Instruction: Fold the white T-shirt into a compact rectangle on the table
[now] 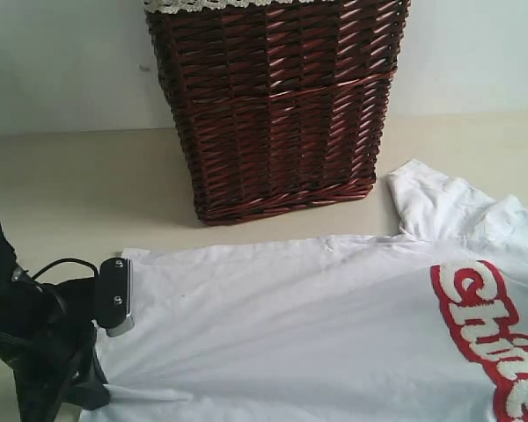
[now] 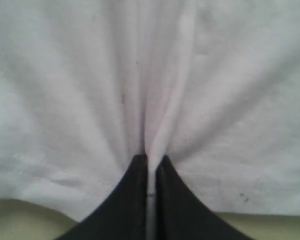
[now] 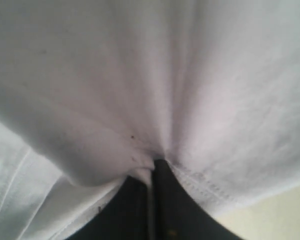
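Note:
The white T-shirt [image 1: 308, 325] lies spread over the beige table [image 1: 70, 185], with red-outlined fuzzy white letters [image 1: 493, 343] at its right end. My left gripper [image 2: 151, 162] is shut on a pinched ridge of the shirt's hem [image 2: 155, 115], and creases fan out from the pinch. In the exterior view the left arm [image 1: 35, 343] sits at the shirt's left edge, where the cloth puckers. My right gripper [image 3: 154, 165] is shut on a bunched fold of the shirt [image 3: 140, 100] near a stitched hem. It is out of the exterior view.
A dark brown wicker basket [image 1: 277, 105] with white lace trim [image 1: 202, 5] stands behind the shirt at the table's back. One sleeve [image 1: 431, 198] lies to the basket's right. Bare table shows left of the basket.

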`<action>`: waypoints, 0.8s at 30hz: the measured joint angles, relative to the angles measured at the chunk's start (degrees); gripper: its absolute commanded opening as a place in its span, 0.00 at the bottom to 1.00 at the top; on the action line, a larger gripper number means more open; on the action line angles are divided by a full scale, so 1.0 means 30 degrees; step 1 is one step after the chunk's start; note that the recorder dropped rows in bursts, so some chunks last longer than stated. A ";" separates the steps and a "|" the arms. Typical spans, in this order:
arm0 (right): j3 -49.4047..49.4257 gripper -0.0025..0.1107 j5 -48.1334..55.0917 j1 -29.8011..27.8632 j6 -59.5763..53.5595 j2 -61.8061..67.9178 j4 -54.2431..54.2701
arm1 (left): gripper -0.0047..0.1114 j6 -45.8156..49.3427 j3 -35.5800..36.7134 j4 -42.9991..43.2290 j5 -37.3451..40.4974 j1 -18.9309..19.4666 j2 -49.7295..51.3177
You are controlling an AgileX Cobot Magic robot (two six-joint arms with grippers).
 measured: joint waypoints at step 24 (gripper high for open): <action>0.0136 0.02 0.2529 0.0195 -0.1485 -1.4693 0.4408 | 0.04 -1.4899 -0.6596 1.7060 0.7597 -0.0160 -1.0646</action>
